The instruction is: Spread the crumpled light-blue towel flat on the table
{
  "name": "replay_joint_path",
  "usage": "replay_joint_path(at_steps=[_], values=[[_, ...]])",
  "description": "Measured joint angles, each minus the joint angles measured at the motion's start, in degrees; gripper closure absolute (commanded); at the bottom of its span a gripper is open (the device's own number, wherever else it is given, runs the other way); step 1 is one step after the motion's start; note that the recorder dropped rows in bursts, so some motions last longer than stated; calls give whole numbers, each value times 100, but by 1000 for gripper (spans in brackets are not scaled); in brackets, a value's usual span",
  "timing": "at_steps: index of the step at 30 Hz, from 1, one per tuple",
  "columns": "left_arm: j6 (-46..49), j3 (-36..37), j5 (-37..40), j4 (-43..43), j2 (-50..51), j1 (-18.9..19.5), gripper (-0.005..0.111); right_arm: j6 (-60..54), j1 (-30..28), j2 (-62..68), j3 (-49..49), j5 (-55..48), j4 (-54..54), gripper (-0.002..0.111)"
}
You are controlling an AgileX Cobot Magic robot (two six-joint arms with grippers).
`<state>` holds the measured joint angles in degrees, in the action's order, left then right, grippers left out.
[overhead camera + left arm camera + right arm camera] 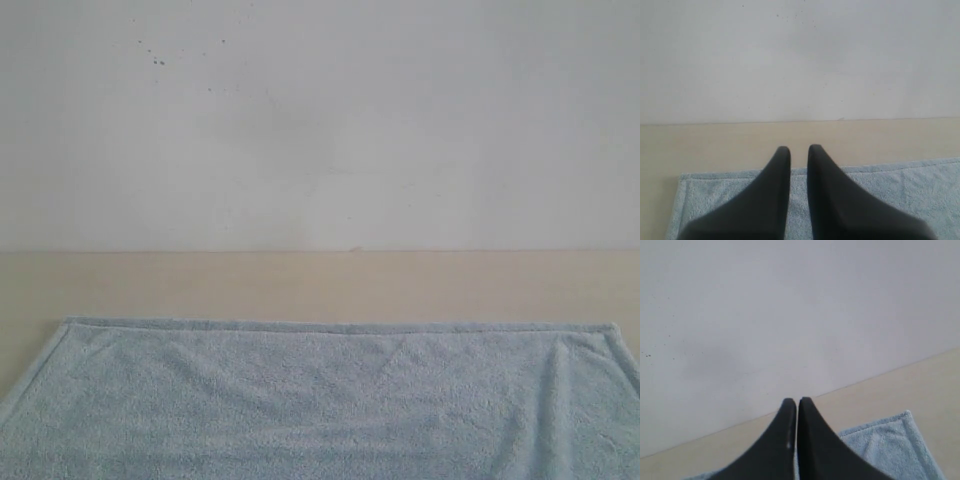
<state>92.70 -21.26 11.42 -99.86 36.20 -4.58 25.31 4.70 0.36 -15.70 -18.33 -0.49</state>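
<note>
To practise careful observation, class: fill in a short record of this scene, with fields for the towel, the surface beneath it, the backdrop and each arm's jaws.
towel: light blue, spread out; far hem straight; faint ripples toward the right; near part out of view
table: beige, bare strip beyond the towel
wall: white, a few dark specks
left jaws: slightly apart, nothing between them, raised well above the table
right jaws: shut, empty, also raised well above the table
</note>
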Motion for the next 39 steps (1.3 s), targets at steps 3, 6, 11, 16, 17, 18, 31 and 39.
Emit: replay_joint_path(at_steps=[3, 6, 11, 16, 17, 18, 31, 39], values=[[0, 0, 0, 0, 0, 0, 93, -667, 0, -10, 214, -26, 398, 107], [0, 0, 0, 0, 0, 0, 93, -2250, 0, -10, 315, -146, 1189, 107], [0, 0, 0, 0, 0, 0, 93, -3266, 0, -10, 386, -122, 1601, 107], [0, 0, 0, 0, 0, 0, 93, -3397, 0, -10, 691, -95, 1634, 107], [0, 0, 0, 0, 0, 0, 93, -3397, 0, -10, 783, -82, 1634, 107], [0, 0, 0, 0, 0, 0, 93, -3407, 0, -10, 839, -70, 1618, 107], [0, 0, 0, 0, 0, 0, 93, -3016, 0, -10, 1538, 392, 1098, 107], [0, 0, 0, 0, 0, 0, 93, -2976, 0, -10, 1542, 540, 1076, 107]])
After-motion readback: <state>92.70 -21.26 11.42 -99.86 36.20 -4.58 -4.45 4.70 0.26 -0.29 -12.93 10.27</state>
